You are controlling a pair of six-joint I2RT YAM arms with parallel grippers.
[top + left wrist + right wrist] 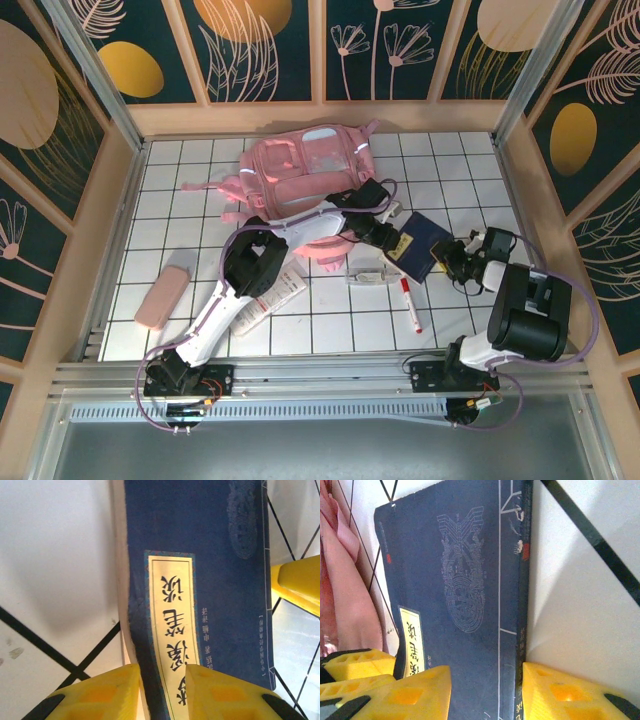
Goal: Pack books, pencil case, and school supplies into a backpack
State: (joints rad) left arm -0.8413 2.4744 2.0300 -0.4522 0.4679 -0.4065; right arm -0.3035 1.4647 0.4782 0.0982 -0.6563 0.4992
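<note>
Observe the navy book [428,238] lying just beside the backpack [300,170] on its right-arm side, your left gripper [162,669] and right gripper [486,669] each astride one edge, jaws part-open, neither visibly clamping it.

Right gripper [486,671] straddles navy book [455,580]; pink backpack [342,595] left.

**Navy book bears Chinese title label**

The navy book [210,555] carries a pale yellow label [175,630] with a column of large black Chinese characters, upside down in the left wrist view. Smaller characters run beside the label, and a bracketed line sits near the cover's edge. None can be read with certainty. Red print on the long white item [270,300] is too small to read.
</note>
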